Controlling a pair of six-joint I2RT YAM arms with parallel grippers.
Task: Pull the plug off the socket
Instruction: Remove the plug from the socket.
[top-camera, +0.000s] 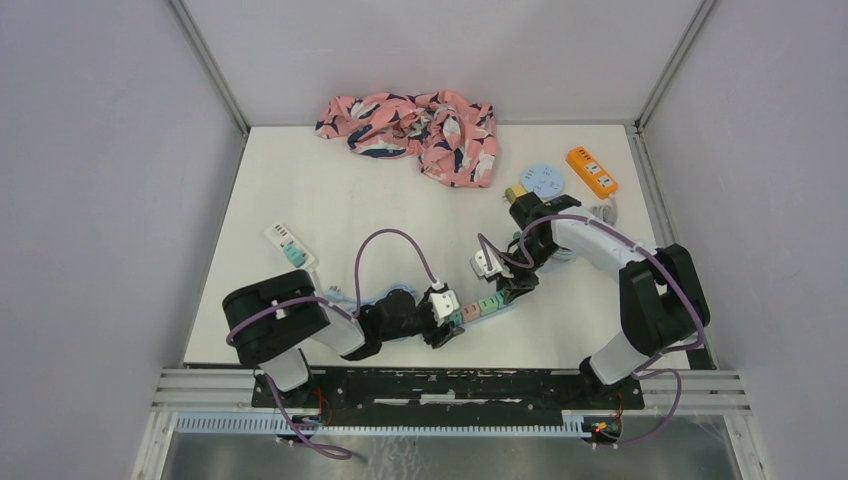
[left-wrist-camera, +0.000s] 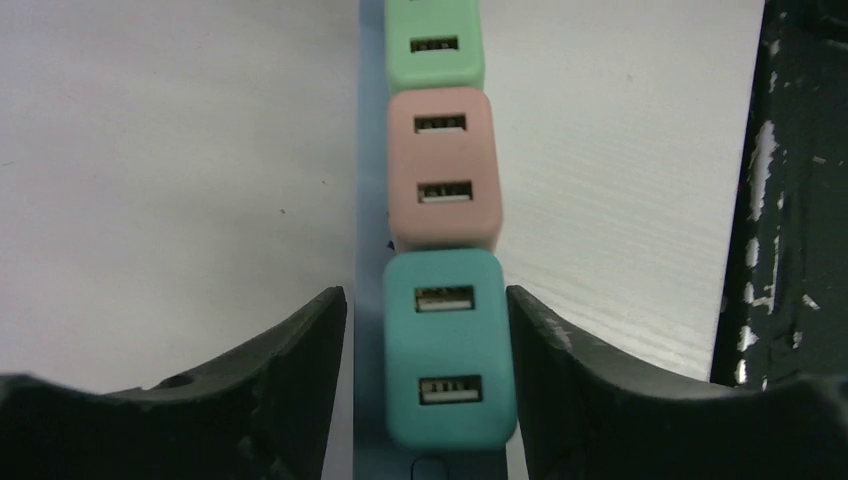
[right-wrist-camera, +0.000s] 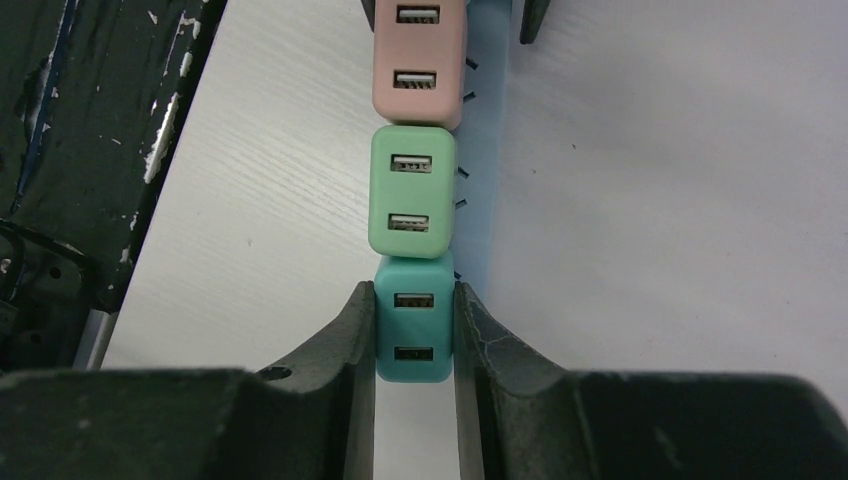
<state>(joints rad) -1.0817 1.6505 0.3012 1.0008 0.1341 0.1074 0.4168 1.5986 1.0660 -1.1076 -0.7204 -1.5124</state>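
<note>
The right gripper (right-wrist-camera: 415, 300) is clamped on the right-end teal USB charger (right-wrist-camera: 414, 335). This charger appears seated in the light-blue power strip (right-wrist-camera: 485, 200) on the table (right-wrist-camera: 650, 200). The left gripper (left-wrist-camera: 427, 300) straddles the left-end teal USB charger (left-wrist-camera: 445, 350) with its jaws spread and not clamping. Extraction is not yet done.

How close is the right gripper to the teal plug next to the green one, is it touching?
Touching. The right wrist view shows the right gripper closed on the teal plug, both fingers pressed flat against its sides with no gap.
</note>
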